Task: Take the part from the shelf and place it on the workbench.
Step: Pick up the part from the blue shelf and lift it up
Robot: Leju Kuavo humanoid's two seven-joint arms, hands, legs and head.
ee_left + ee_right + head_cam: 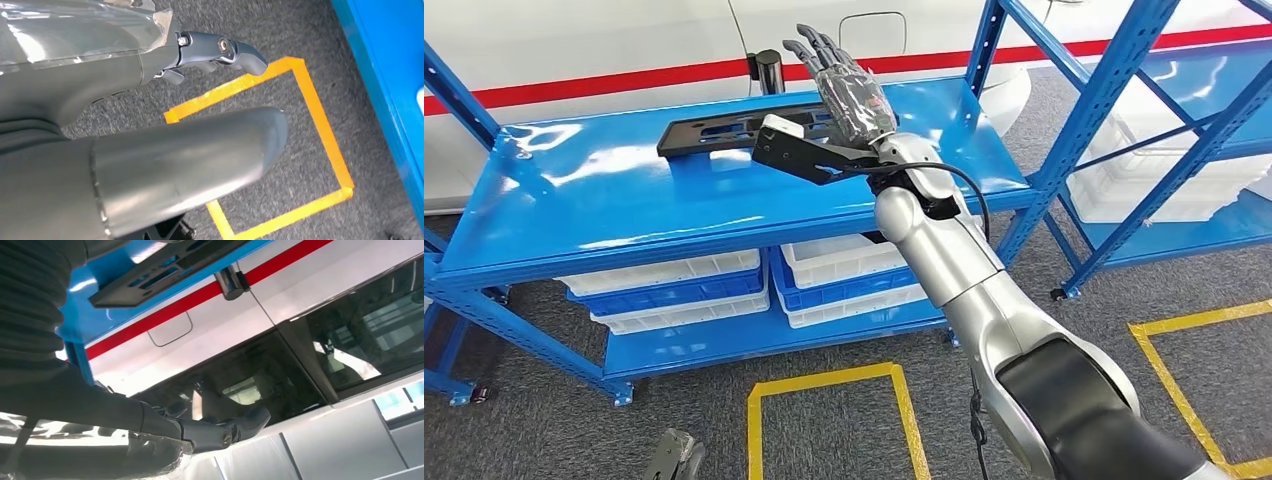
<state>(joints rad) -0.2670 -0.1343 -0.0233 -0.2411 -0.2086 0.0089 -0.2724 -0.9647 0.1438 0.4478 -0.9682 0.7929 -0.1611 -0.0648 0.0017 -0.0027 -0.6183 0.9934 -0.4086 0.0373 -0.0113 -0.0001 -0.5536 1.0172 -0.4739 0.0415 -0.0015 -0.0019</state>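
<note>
Black and flat, the slotted part (pixel 729 133) is lying on the top board of the blue shelf (pixel 604 200), toward the rear edge and about midway along it, with its long side running parallel to that edge. Just behind it, at the rear edge, a short dark cylinder (pixel 769 70) is standing upright. The right robot hand (pixel 849 90) is hovering over the right end of the part with its fingers stretched out and apart, holding nothing; it is not touching the part. A black bracket at its wrist is reaching out over the part's right end. In the right wrist view the part (pixel 155 275) is showing along the shelf's edge, with a white vehicle body bearing a red stripe (pixel 200 295) beyond it. The left robot hand (pixel 150 115) is hanging low over grey carpet and a rectangle of yellow floor tape (pixel 320 130), near the blue shelf base; its thumb and fingers are showing with nothing between them, though how far they are spread is unclear. White and blue bins (pixel 674 285) are sitting stacked on the lower board of the shelf.
</note>
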